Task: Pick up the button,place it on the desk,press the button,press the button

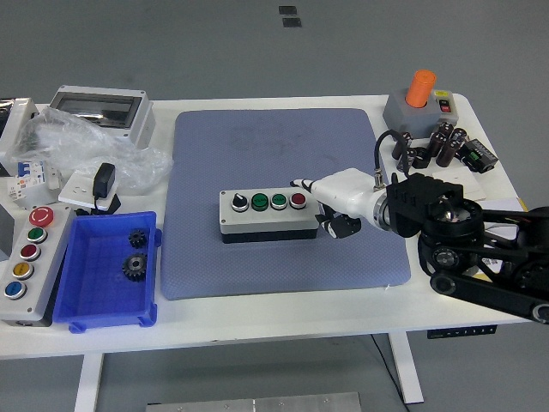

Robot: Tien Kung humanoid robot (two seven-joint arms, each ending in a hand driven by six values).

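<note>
The grey button box point(270, 221) lies in the middle of the blue mat point(257, 146). It carries a black knob point(239, 202), two green buttons point(268, 202) and a red button point(298, 200). My right hand point(319, 206) reaches in from the right, with its white fingers point(336, 186) stretched toward the box's right end. The fingertip hovers just behind and above the red button. The hand holds nothing. The left arm is out of view.
A blue bin point(90, 292) with two gears stands at the front left, beside a grey panel with several coloured buttons point(26, 257). A grey enclosure point(99, 112) and plastic bag are at the back left. An orange-knob box point(420, 101) and dark cylinders point(433, 146) are at the back right.
</note>
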